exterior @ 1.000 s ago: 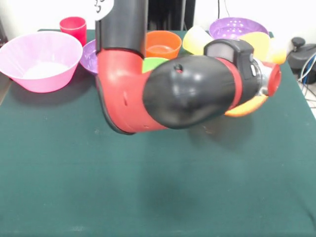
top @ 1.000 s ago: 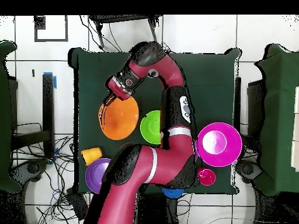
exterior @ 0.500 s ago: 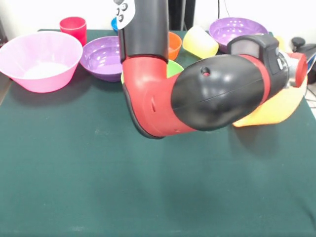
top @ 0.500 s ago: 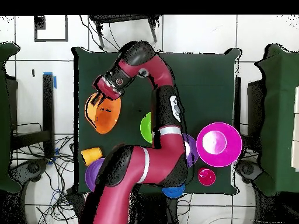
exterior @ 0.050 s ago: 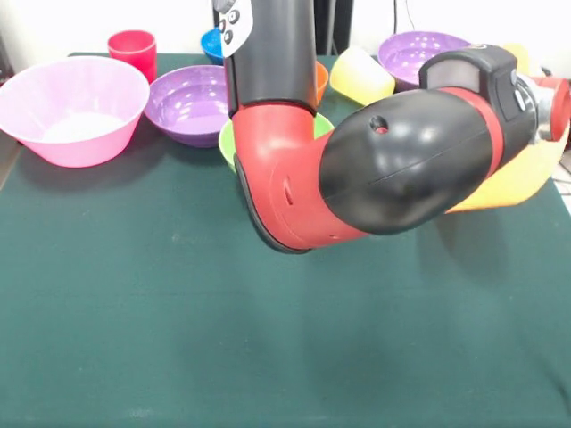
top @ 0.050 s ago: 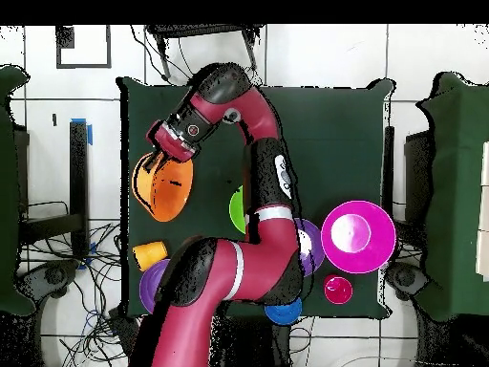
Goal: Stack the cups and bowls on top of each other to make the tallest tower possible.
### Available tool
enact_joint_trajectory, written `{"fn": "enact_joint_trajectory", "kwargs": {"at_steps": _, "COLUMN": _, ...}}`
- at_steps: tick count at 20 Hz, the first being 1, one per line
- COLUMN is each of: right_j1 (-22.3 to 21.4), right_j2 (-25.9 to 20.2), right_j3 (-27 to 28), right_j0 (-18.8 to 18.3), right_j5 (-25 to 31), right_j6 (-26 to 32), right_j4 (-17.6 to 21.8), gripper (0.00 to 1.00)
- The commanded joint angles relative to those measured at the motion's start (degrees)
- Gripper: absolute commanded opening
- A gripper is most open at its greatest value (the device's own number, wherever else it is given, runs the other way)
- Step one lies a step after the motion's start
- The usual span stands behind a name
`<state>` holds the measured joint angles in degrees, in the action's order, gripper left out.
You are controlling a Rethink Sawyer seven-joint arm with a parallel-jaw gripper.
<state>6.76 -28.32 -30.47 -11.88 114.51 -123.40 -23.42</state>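
**Orange-yellow bowl tilted at the gripper**

Green cloth covers the table (exterior @ 0.050 s ago: 134, 339). From the left in the front view: big glossy pink bowl (exterior @ 0.050 s ago: 71, 107), red ribbed cup (exterior @ 0.050 s ago: 132, 45), purple bowl (exterior @ 0.050 s ago: 187, 102), pale yellow cup (exterior @ 0.050 s ago: 359, 75). At far right the big orange-yellow bowl (top @ 0.050 s ago: 162, 186) hangs tilted at the gripper (top @ 0.050 s ago: 164, 153), apparently clamped on its rim.

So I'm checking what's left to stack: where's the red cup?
Front view: the red cup stands at the table's far left corner, just behind the big pink bowl.
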Motion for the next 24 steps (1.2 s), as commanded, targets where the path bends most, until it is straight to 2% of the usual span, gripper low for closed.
{"fn": "enact_joint_trajectory", "kwargs": {"at_steps": 1, "right_j1": 0.0, "right_j2": -6.4, "right_j3": 0.7, "right_j0": -0.3, "right_j5": 5.2, "right_j6": -9.8, "right_j4": -1.4, "gripper": 0.0}}
{"fn": "enact_joint_trajectory", "kwargs": {"at_steps": 15, "right_j1": 3.8, "right_j2": -8.1, "right_j3": 2.0, "right_j0": -0.8, "right_j5": -2.2, "right_j6": -0.8, "right_j4": 1.9, "gripper": 0.0}}
{"fn": "enact_joint_trajectory", "kwargs": {"at_steps": 24, "right_j1": 7.0, "right_j2": -8.7, "right_j3": 4.2, "right_j0": -1.7, "right_j5": -6.0, "right_j6": 5.0, "right_j4": 5.8, "gripper": 0.0}}
